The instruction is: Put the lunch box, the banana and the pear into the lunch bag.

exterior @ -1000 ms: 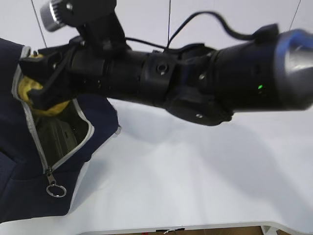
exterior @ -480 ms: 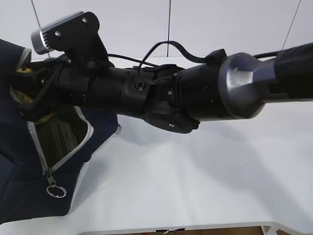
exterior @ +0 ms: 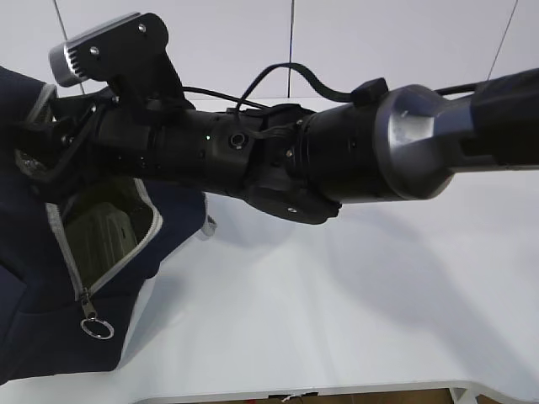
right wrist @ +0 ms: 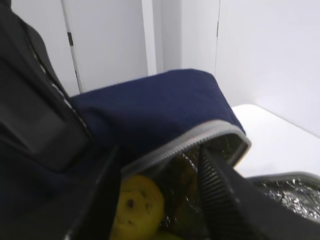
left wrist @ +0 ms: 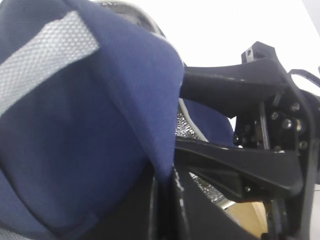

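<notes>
Room: pale wall panels [exterior: 404,34] with thin dark seams stand behind the scene; the right wrist view shows the same white panelling.
Surface: white surface [exterior: 337,311], matte and bare over most of its right half, its front edge visible at the bottom of the exterior view.
Right arm: a thick black and silver arm [exterior: 337,156] reaches across from the right toward the bag's mouth at the left.
Lunch bag: navy lunch bag [exterior: 34,328] stands at the left edge of the surface, grey zipper trim around its open mouth, a metal pull ring [exterior: 97,327] hanging at the front, silver lining inside.
Lunch box: the pale green lunch box [exterior: 105,231] lies inside the bag, seen through the opening.
Pear: the yellow speckled pear [right wrist: 136,204] sits inside the bag, between the right fingers, apart from them as far as can be seen.
Banana: cannot be made out.
Right end effector: right end effector [right wrist: 160,200] at the bag's mouth, jaws apart, holding nothing.
Left end effector: left end effector [left wrist: 165,185] closed, pinching the bag's navy fabric edge.
</notes>
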